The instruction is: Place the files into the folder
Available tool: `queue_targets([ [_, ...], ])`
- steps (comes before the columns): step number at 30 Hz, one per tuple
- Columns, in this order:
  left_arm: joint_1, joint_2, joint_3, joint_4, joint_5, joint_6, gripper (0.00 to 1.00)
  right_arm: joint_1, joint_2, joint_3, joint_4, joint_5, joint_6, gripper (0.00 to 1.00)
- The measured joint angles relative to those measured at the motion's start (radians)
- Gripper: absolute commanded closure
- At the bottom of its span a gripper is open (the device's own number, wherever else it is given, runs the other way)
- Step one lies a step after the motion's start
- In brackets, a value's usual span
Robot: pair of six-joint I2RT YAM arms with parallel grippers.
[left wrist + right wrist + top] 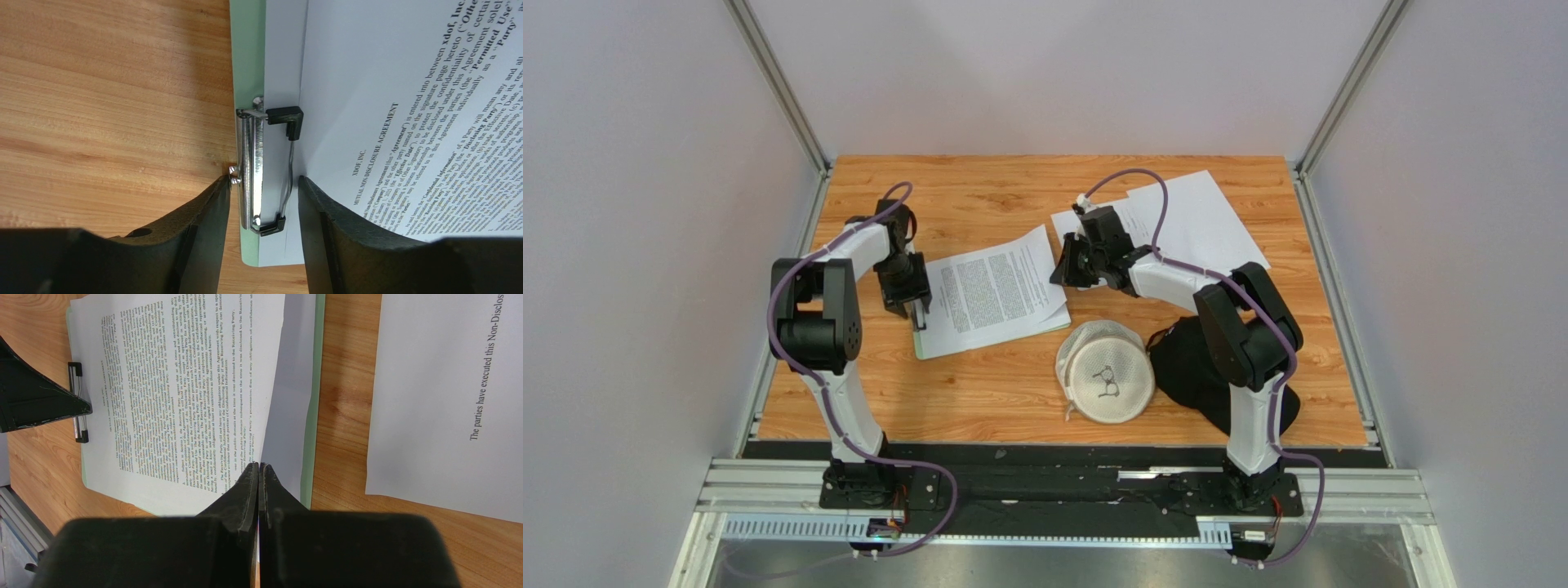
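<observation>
- Left gripper (264, 182): jaws partly open, astride the metal clip (250, 165), holding nothing.
- Folder (248, 55): flat on the worktop (1014, 404), centre-left, under a printed sheet (989, 292).
- Right gripper (259, 471): jaws pressed together at that sheet's raised edge; whether it pinches the paper, I cannot tell.
- Second sheet (1204, 214): upper right, beside the folder.

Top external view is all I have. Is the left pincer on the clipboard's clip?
Observer: The left pincer is open, a finger on each side of the metal clip, not squeezing it.
Operator: Is the printed sheet under the clip?
Observer: No. The printed sheet has its edge beside the clip's black tips; only a plain sheet lies under them.
Operator: And the right pincer?
Observer: The right pincer is shut, seemingly pinching the printed sheet's raised far edge.
</observation>
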Motion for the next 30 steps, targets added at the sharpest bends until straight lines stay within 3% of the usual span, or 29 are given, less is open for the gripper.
queue_targets([
  [5,0.000,0.000,0.000,-0.001,0.002,0.009,0.63,0.000,0.000,0.000,0.000,-0.003,0.000,1.00],
  [6,0.000,0.000,0.000,-0.001,0.001,0.010,0.74,0.000,0.000,0.000,0.000,-0.003,0.000,1.00],
  [9,-0.001,0.000,0.001,-0.003,0.005,0.014,0.94,0.000,0.000,0.000,0.000,-0.004,0.000,1.00],
  [12,-0.001,0.000,0.008,-0.011,0.010,0.016,1.00,0.000,0.000,0.000,0.001,-0.007,0.000,1.00],
  [24,0.000,-0.025,-0.024,0.039,0.090,0.008,1.00,0.000,0.000,-0.003,0.000,-0.010,0.026,1.00],
  [26,0.000,-0.025,-0.024,0.040,0.094,0.008,0.91,0.000,0.000,-0.003,0.000,-0.009,0.026,1.00],
  [27,0.000,-0.026,-0.024,0.040,0.093,0.008,0.79,0.000,0.000,-0.003,0.000,-0.009,0.026,1.00],
  [30,-0.001,-0.037,-0.033,0.043,0.082,0.003,0.61,0.000,0.000,-0.003,-0.003,-0.006,0.022,1.00],
])
